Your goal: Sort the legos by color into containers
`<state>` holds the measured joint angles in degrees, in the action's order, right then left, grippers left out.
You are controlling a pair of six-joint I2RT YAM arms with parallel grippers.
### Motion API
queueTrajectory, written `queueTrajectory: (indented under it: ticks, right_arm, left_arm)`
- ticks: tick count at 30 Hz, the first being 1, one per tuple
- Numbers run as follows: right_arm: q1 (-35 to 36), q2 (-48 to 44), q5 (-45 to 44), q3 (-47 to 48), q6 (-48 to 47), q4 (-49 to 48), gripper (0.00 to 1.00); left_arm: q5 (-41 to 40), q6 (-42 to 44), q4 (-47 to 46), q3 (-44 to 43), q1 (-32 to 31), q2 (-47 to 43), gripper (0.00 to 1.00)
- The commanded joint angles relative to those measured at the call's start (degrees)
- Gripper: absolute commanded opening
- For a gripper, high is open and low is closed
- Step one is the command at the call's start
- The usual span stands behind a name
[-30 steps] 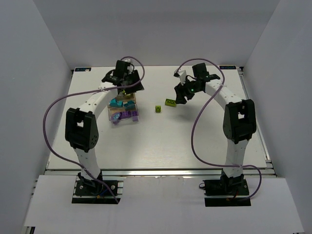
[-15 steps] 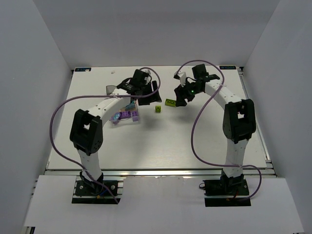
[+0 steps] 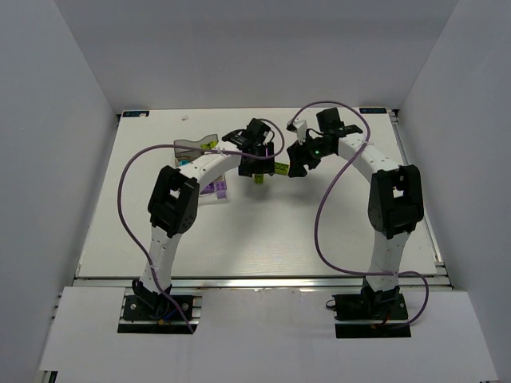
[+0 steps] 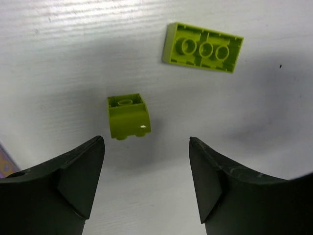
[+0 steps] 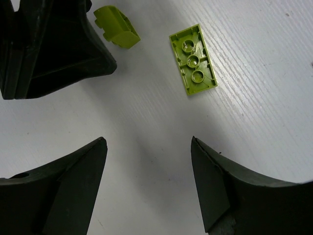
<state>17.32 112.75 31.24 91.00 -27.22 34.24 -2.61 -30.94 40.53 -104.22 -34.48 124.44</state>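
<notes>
Two lime green legos lie on the white table: a small brick (image 4: 128, 116) and a flat plate lying studs-down (image 4: 203, 47). Both also show in the right wrist view, the brick (image 5: 116, 33) and the plate (image 5: 193, 59). My left gripper (image 4: 146, 142) is open and empty, hovering just short of the small brick (image 3: 257, 178). My right gripper (image 5: 146, 142) is open and empty, close beside the plate (image 3: 279, 168). The joined containers stand to the left: the smoky grey bin (image 3: 190, 146) and a bin holding purple legos (image 3: 214, 188). My left arm hides the middle one.
The black body of my left gripper (image 5: 44, 49) fills the upper left of the right wrist view, so the two grippers (image 3: 259, 162) (image 3: 298, 158) are very near each other. White walls enclose the table on three sides.
My left arm has swung right, from over the containers to above the two lime legos. My right gripper has stayed almost still.
</notes>
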Motion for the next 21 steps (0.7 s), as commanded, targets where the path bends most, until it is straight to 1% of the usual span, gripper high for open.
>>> queueTrajectory:
  ticks: [1,6,19,21]
  right_arm:
    - [-0.3,-2.6,1.3,-0.4,1.2,-1.6,0.74]
    - [-0.4,-2.5,1.3,-0.4,1.4,-1.7,0.74]
    - [-0.8,-2.4,1.8,-0.8,2.1,-2.2,0.74]
    - [-0.7,-2.4,1.8,-0.9,2.1,-2.1,0.74]
  left_arm:
    - [-4.2,2.3,2.6,-4.8,-0.2,0.0,0.79]
    - [-5.6,3.2,3.3,-6.3,-0.7,2.5,0.79]
    - [-5.7,3.7,3.8,-7.2,-0.9,5.4,0.67]
    - [-5.8,3.8,3.8,-7.6,-0.9,6.0,0.64]
